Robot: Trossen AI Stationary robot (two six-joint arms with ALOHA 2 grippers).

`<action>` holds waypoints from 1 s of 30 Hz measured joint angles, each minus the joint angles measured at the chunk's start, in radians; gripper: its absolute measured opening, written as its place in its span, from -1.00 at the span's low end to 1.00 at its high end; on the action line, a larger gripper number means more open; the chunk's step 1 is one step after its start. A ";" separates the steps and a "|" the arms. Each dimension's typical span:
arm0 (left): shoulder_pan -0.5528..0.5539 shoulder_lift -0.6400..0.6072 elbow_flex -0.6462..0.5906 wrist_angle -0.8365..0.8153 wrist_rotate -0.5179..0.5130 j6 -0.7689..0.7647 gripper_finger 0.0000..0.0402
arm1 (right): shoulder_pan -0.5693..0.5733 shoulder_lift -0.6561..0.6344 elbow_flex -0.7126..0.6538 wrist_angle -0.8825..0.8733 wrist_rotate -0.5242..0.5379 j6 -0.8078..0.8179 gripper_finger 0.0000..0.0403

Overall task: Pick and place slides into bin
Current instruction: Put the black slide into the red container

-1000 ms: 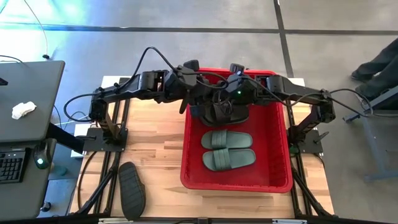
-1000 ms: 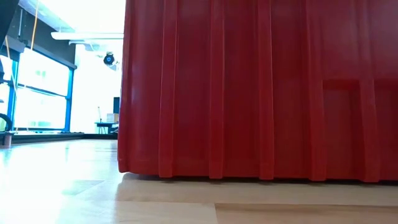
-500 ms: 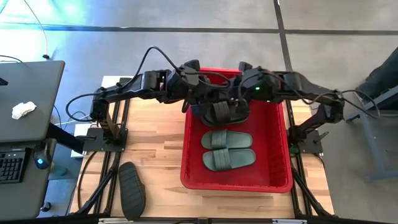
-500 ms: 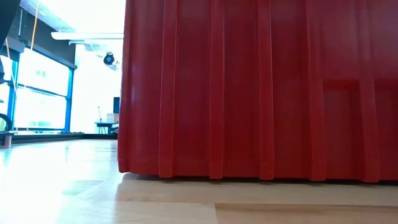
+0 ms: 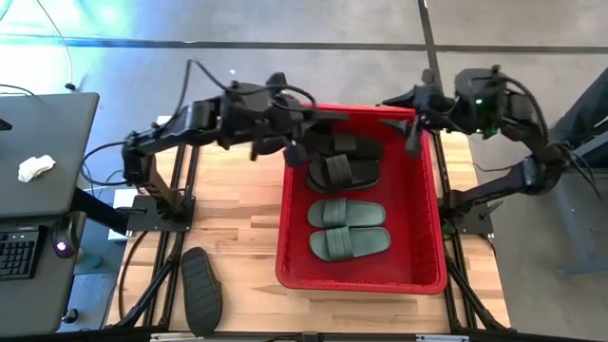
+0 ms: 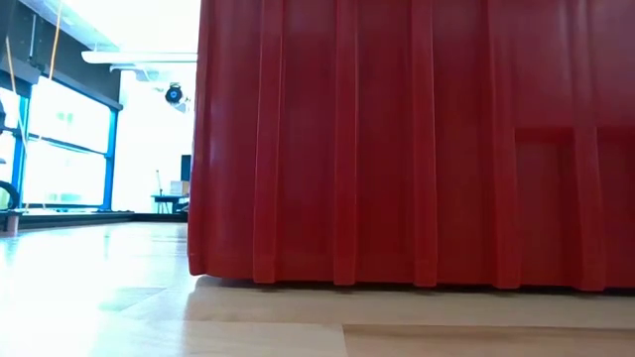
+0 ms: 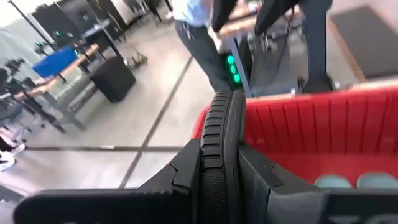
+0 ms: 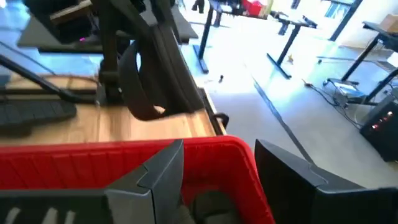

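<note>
— How far along are they?

— One black slide (image 5: 201,290) lies on the table (image 5: 237,218) at the lower left of the overhead picture. In the red bin (image 5: 427,228), a green pair (image 5: 348,228) at the middle, dark slides (image 5: 340,163) above them.

— And the grippers?

— The left gripper (image 5: 296,152), at the bin's upper-left rim, pinches a black slide (image 7: 219,143) on edge. The right gripper (image 5: 416,122), fingers spread and empty, hangs over the upper-right corner.
</note>
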 joint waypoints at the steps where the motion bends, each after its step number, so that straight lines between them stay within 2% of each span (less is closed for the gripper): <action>1: 0.000 -0.012 0.000 0.009 0.000 0.001 -0.71 | -0.014 -0.020 -0.020 0.016 -0.019 0.000 -0.07; 4: 0.000 -0.041 0.001 0.049 0.010 0.001 -0.71 | -0.055 -0.100 -0.183 0.143 -0.095 0.001 -0.07; 7: 0.000 -0.069 0.001 0.095 0.021 0.009 -0.71 | -0.092 -0.196 -0.456 0.393 -0.201 0.026 -0.07; 12: 0.000 -0.112 0.001 0.169 0.055 0.008 -0.72 | -0.111 -0.316 -0.875 1.032 -0.304 0.142 -0.07; 17: 0.000 -0.128 0.001 0.314 0.104 0.001 -0.72 | -0.111 -0.279 -1.163 1.595 -0.328 0.292 -0.07; 20: 0.000 -0.128 0.001 0.396 0.155 -0.004 -0.72 | -0.112 -0.206 -1.248 1.874 -0.339 0.389 -0.07; 22: 0.000 -0.126 0.001 0.446 0.173 -0.004 -0.72 | -0.121 -0.146 -1.274 1.970 -0.350 0.437 -0.07; 30: 0.000 -0.098 0.001 0.565 0.184 -0.003 -0.72 | -0.157 0.080 -1.212 2.189 -0.447 0.625 -0.07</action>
